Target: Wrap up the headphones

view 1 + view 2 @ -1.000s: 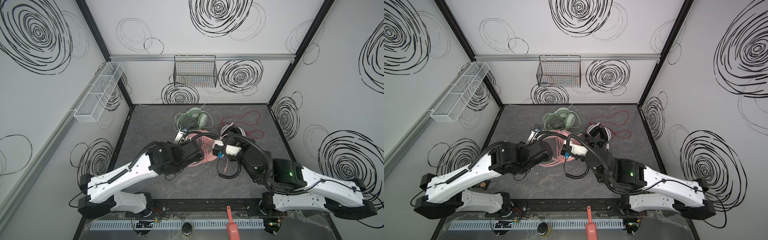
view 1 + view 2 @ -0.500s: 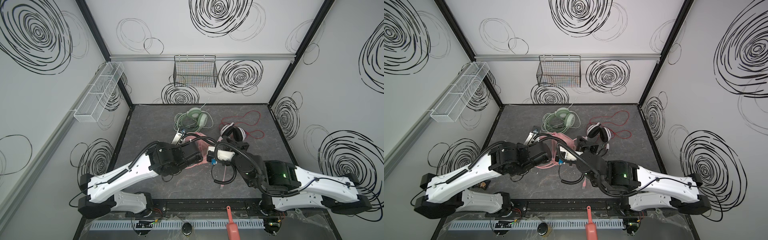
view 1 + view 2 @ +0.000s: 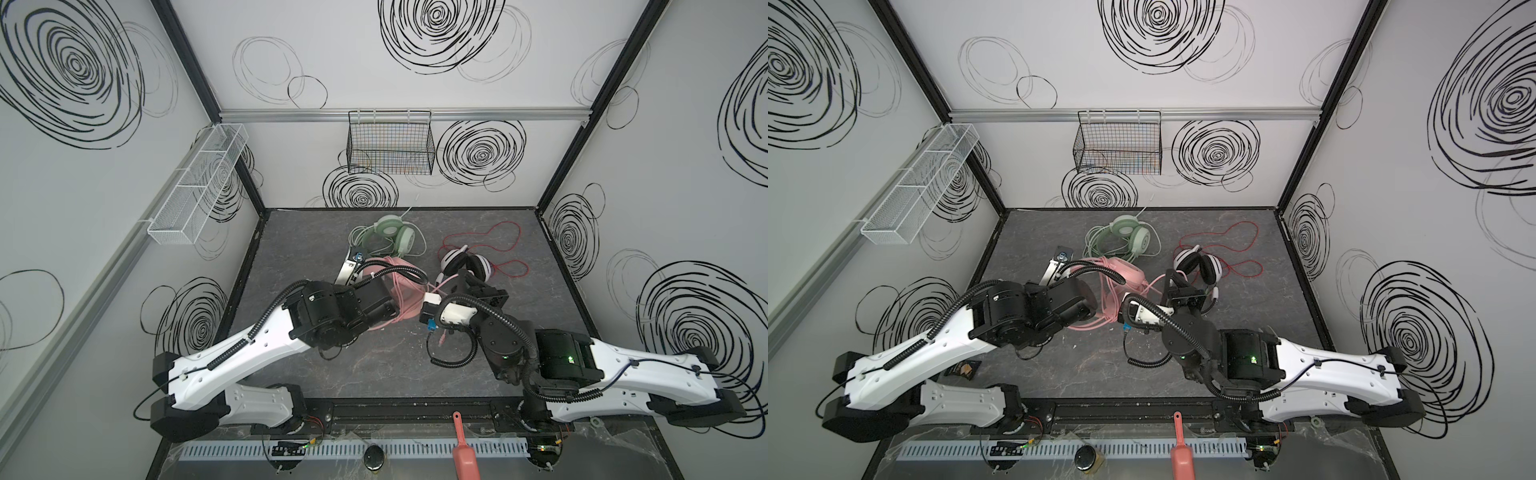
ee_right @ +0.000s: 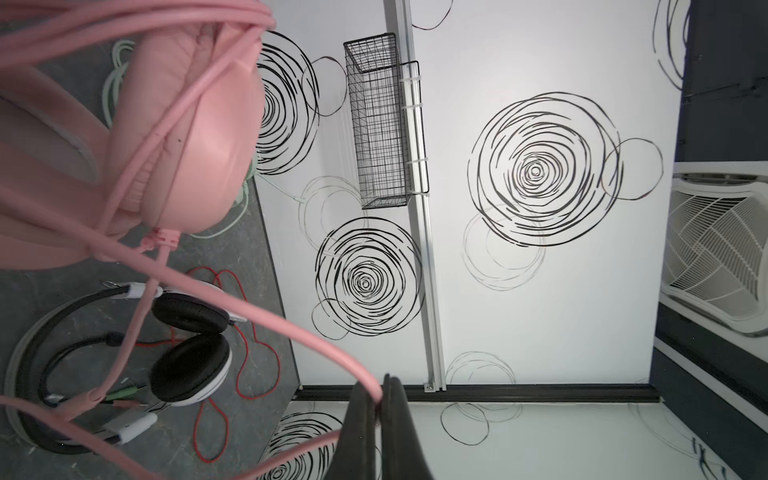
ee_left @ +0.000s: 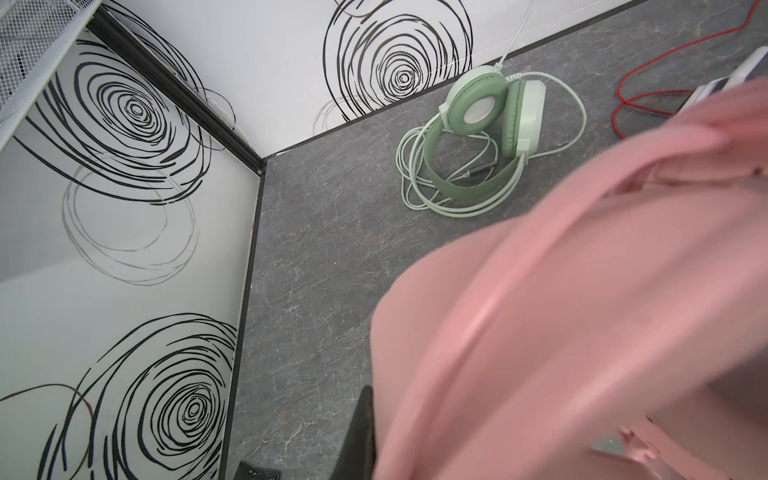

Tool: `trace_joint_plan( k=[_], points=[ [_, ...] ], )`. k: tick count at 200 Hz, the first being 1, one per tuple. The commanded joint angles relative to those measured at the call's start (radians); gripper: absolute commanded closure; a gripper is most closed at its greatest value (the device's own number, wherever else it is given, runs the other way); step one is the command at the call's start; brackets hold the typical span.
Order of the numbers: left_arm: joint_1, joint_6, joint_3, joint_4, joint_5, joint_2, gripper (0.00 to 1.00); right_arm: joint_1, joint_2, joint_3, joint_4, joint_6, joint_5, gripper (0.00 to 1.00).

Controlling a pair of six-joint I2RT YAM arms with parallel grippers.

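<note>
The pink headphones (image 3: 401, 282) hang well above the grey floor mid-table, their pink cable looped around them. My left gripper (image 3: 397, 301) is shut on them; in the left wrist view the pink headphones (image 5: 582, 311) fill the picture beside one black finger (image 5: 368, 428), and the other finger is hidden. My right gripper (image 4: 379, 399) is shut on the pink cable (image 4: 291, 328), right of the earcups. The mint-green headphones (image 3: 390, 232) lie at the back with their cable coiled. The white-and-black headphones (image 3: 465, 264) lie to the right, with the red cable (image 3: 498, 241) spread loose.
A black wire basket (image 3: 390, 143) hangs on the back wall and a white mesh tray (image 3: 199, 187) on the left wall. A red scoop (image 3: 465, 449) and a small dark jar (image 3: 374, 457) sit at the front edge.
My right arm has shifted with the pink cable pinched, its wrist moving toward the front and its forearm swinging left, then back right. The left arm has shifted a little to the left.
</note>
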Motion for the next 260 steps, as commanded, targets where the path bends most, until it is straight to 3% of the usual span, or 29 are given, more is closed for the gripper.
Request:
trace_joint_plan(
  k=[1,21,46,75,123,147,178,211,260],
  points=[
    [0.04,-0.01,-0.01,-0.04,-0.073,-0.035,1.0,0.0,-0.005,0.039,0.139,-0.131,0.111,1.0],
    [0.064,-0.019,0.011,-0.038,-0.109,-0.031,1.0,0.0,0.001,0.039,0.08,-0.073,0.11,1.0],
    [0.065,0.006,0.031,-0.039,-0.128,-0.006,1.0,-0.006,0.001,0.023,0.101,-0.084,0.104,1.0],
    [0.03,0.03,0.0,-0.029,-0.081,-0.005,1.0,-0.072,-0.007,0.042,0.164,-0.125,-0.003,1.0],
    [-0.136,0.1,-0.083,0.103,0.142,-0.028,1.0,-0.177,-0.044,0.102,0.051,0.009,-0.513,1.0],
    [-0.2,0.112,-0.112,0.193,0.262,-0.072,1.0,-0.208,-0.06,0.079,0.049,0.069,-0.633,1.0],
    [-0.224,0.094,-0.125,0.209,0.314,-0.121,1.0,-0.242,-0.121,0.02,0.113,0.137,-0.769,1.0],
    [-0.245,0.101,-0.136,0.261,0.384,-0.161,1.0,-0.342,-0.17,-0.018,0.16,0.248,-1.074,1.0],
    [-0.272,0.131,-0.094,0.276,0.436,-0.16,1.0,-0.58,-0.104,-0.033,0.207,0.388,-1.476,1.0]
  ],
)
